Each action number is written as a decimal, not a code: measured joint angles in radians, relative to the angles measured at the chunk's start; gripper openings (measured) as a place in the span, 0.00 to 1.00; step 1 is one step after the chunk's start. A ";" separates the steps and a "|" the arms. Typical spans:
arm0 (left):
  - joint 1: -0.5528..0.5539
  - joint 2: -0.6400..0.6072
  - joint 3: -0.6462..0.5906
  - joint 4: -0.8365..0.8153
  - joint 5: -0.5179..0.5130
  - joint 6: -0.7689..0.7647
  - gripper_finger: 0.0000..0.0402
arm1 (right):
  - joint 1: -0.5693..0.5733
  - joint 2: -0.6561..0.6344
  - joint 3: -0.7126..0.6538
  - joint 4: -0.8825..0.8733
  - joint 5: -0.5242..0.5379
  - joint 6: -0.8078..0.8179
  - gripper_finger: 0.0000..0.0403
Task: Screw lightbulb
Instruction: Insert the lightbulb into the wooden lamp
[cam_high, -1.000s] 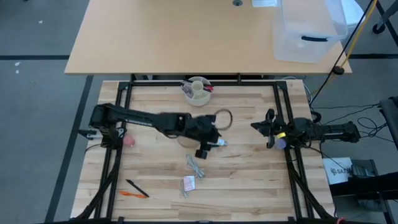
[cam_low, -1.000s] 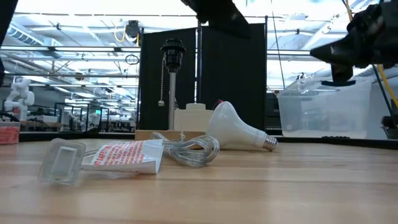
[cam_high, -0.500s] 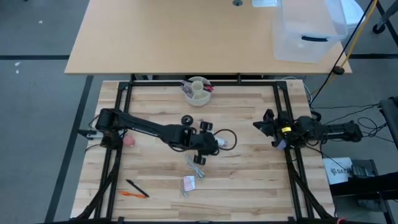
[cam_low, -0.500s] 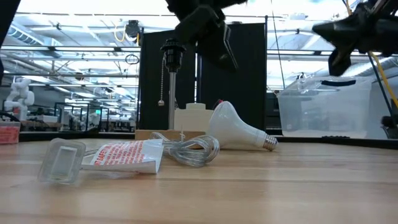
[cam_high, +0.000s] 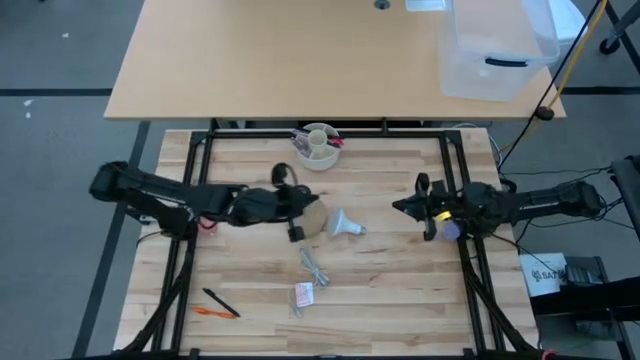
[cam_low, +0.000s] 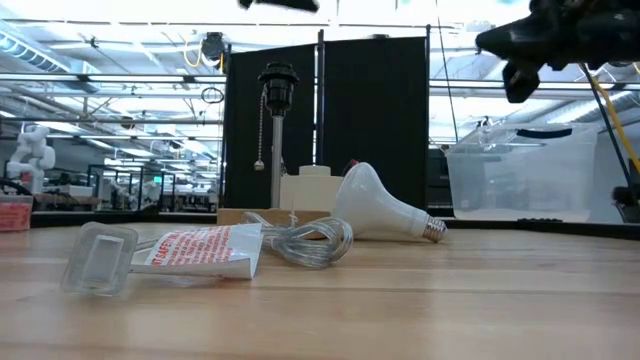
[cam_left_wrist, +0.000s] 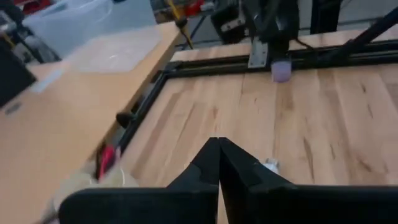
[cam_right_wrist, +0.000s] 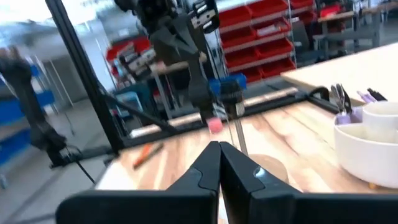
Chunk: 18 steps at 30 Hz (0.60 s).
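Bulb: lightbulb lies on its side on the surface, untouched.
Left gripper: fingers together, empty, beside lamp base.
Right gripper: together, waiting.
Advice: we open 1 gripper before descending over the dome.

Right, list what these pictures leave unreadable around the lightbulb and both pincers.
- Lightbulb: in the left wrist view only a blurred pale speck shows; the arm's own fingers cover the rest.
- Left pincer: shut; the low view's top edge cuts it off.
- Right pincer: shut; in the low view it is only a dark silhouette.
- Packet: print too small to read.
- Lamp base: partly hidden by the left arm in the high view.
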 joint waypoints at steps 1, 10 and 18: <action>0.000 -0.029 -0.061 0.027 -0.003 -0.021 0.01 | 0.000 0.022 0.011 0.001 0.001 -0.002 0.00; -0.044 -0.247 -0.491 0.338 -0.063 -0.162 0.01 | 0.000 0.243 0.136 -0.024 -0.004 0.024 0.00; -0.049 -0.300 -0.707 0.430 -0.068 -0.230 0.01 | 0.000 0.467 0.344 -0.242 0.001 -0.041 0.02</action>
